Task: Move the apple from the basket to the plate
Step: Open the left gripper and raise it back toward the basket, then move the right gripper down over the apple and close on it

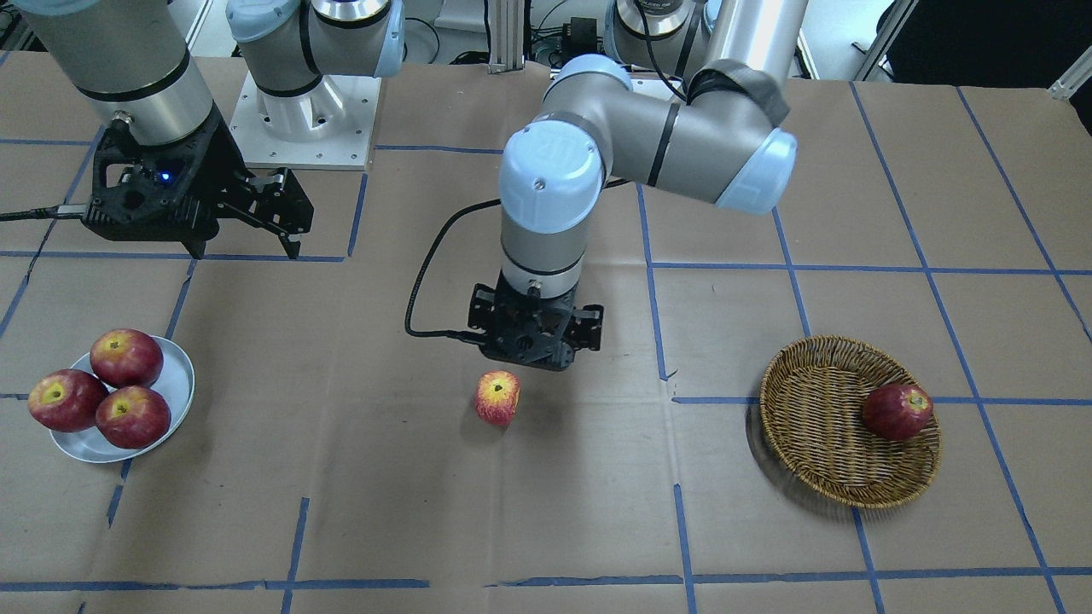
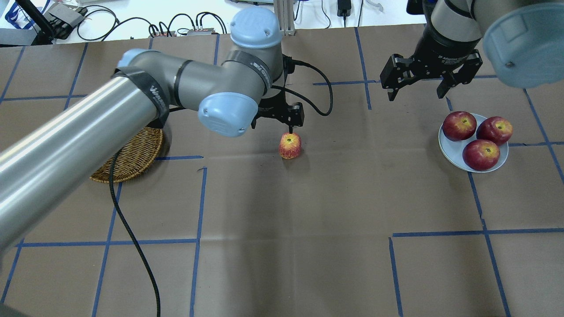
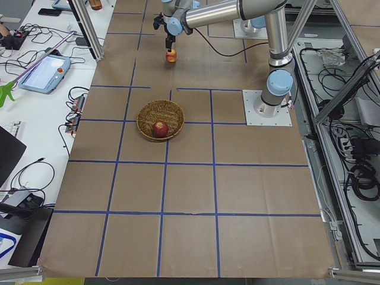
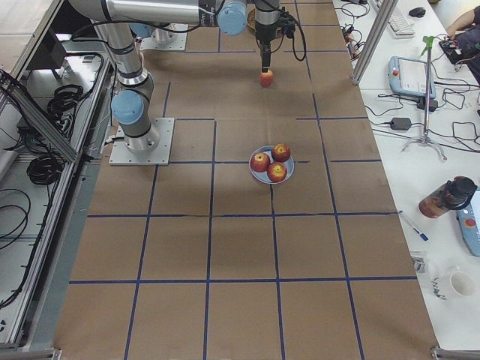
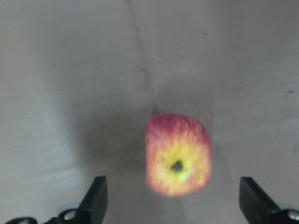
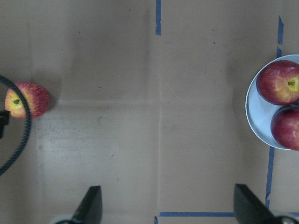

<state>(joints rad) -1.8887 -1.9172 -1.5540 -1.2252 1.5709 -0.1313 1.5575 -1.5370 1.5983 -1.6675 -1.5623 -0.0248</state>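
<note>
The streaky red apple [image 1: 497, 397] with a yellow-orange patch around its stem stands upright on the brown table, near the middle, outside the basket. It also shows in the overhead view [image 2: 290, 145] and the left wrist view [image 5: 178, 155]. My left gripper [image 5: 174, 200] hangs just above it, open and empty, with its fingers wide on either side. The wicker basket [image 1: 819, 426] holds one darker red apple [image 1: 897, 411]. The white plate [image 1: 175, 379] holds three dark red apples. My right gripper [image 2: 416, 94] is open and empty, hovering behind the plate.
The left arm [image 2: 185, 83] stretches over the basket [image 2: 132, 158] and hides most of it from overhead. Its black cable [image 2: 132, 246] trails across the table. Blue tape lines grid the brown paper. The plate's rim [image 6: 254, 116] shows at the right of the right wrist view.
</note>
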